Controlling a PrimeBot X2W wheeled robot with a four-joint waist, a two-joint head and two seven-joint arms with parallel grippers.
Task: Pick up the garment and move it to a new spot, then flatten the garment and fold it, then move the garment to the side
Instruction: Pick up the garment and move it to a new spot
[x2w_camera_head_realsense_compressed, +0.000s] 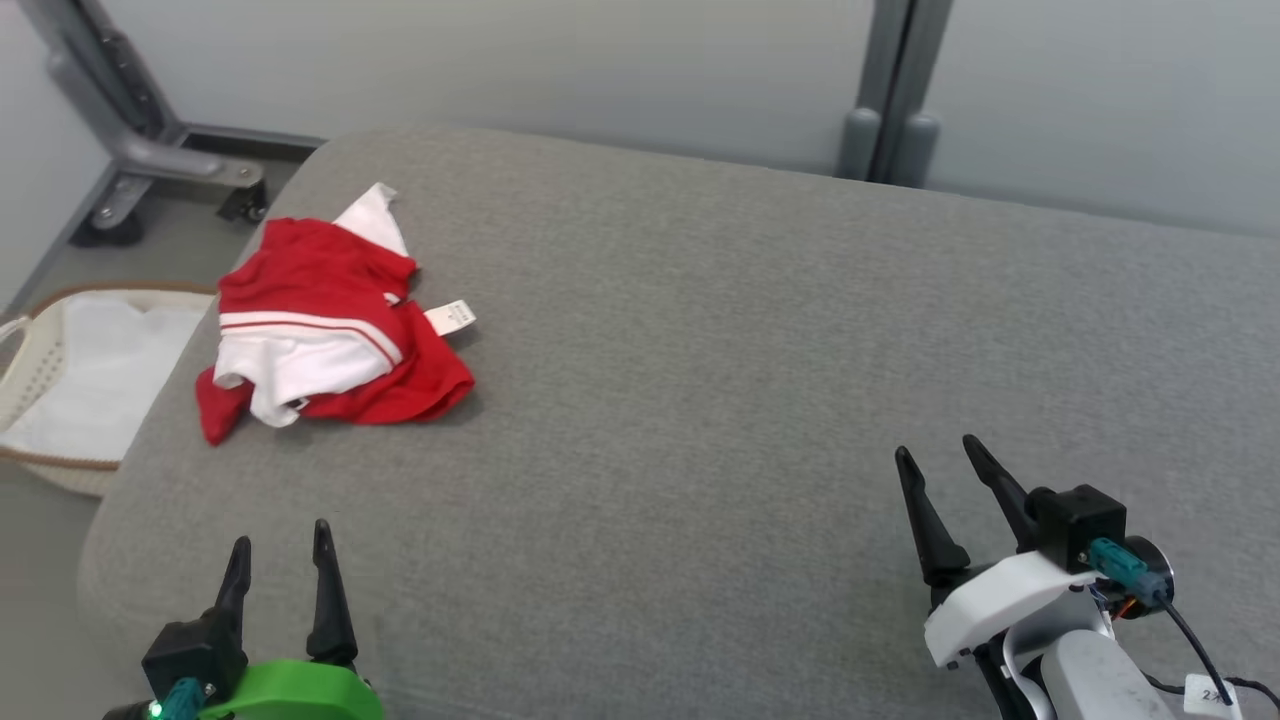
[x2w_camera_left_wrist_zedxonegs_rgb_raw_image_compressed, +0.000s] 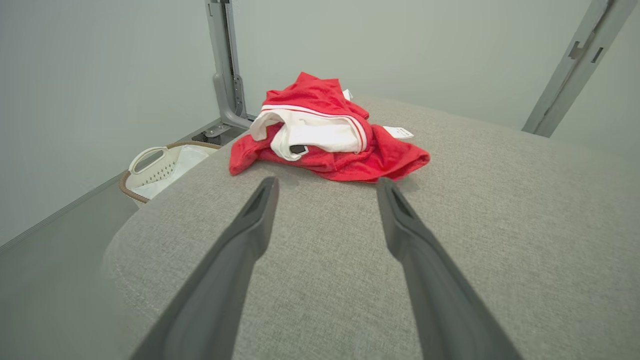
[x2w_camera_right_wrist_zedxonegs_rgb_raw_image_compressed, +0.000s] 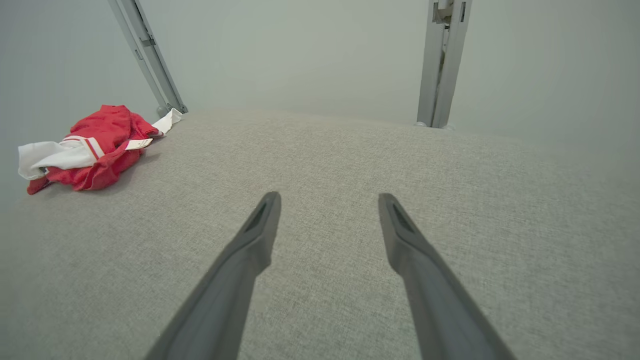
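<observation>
Fingers (x2w_camera_left_wrist_zedxonegs_rgb_raw_image_compressed: 250, 235) of left gripper (x2w_camera_head_realsense_compressed: 280, 532) apart, clamped on nothing, over the near left corner of the table (x2w_camera_head_realsense_compressed: 700, 400). Same for right gripper (x2w_camera_head_realsense_compressed: 937, 446): spread wide, empty, above the near right part, well apart from the garment (x2w_camera_head_realsense_compressed: 330, 330).

Lies in a crumpled heap on the far left part of the table, close to the left edge and not far from the rounded far corner. Reaches almost to that left edge with one red tip. Sits straight ahead of the left fingers in the left wrist view, near but not touching.

Leaves broad bare grey fabric to the right of the heap and toward the robot, across the whole middle and right of the table. Rounded edges at left and far side.

Looks mostly red, with a white panel folded across the front, thin red and white stripes along its border, and a white flap poking out at the far side. Shows a small white label (x2w_camera_head_realsense_compressed: 450, 317) sticking out on the right, resting on the grey fabric. Bunched and layered throughout.

Beyond the left edge, lower down: pale basket (x2w_camera_head_realsense_compressed: 20, 380) with brown rim, white cloth inside. Further back, grey metal frame (x2w_camera_head_realsense_compressed: 150, 150) on casters. Behind the far edge, two grey upright posts (x2w_camera_head_realsense_compressed: 890, 100) against a plain pale wall (x2w_camera_head_realsense_compressed: 600, 60).
</observation>
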